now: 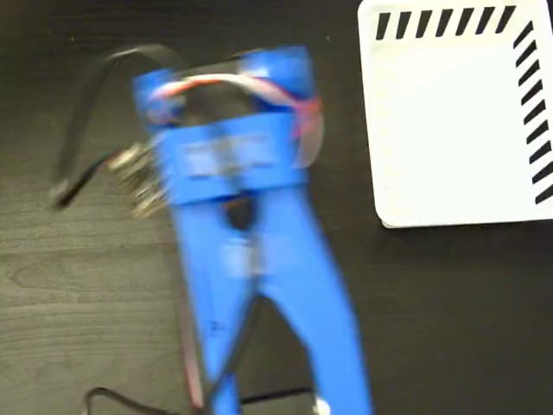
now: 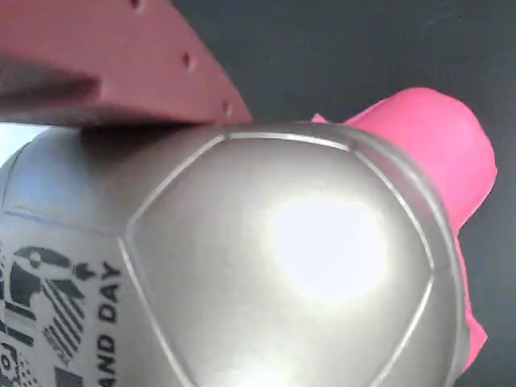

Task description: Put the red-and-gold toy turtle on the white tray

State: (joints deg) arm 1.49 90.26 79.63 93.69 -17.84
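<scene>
Red-and-gold toy turtle (image 2: 282, 266) filled the wrist view – gold shell pressed against one reddish finger (image 2: 113, 64), grip apparently closed on it, blurred blue arm (image 1: 251, 242) over dark table (image 1: 449, 328), white tray (image 1: 454, 121) far right – apart.

Table (image 1: 78, 285): we see a dark wood-grain top filling the fixed view, paler grain toward its lower left corner.
Cable (image 1: 73, 164): we note a black lead near the left edge, blurred.

Arm (image 1: 259, 251) blue. White tray (image 1: 449, 130), black diagonal stripes on two edges. Turtle (image 2: 282, 274): shiny gold shell, black print; pink-red head. Bench (image 1: 449, 320) dark.
</scene>
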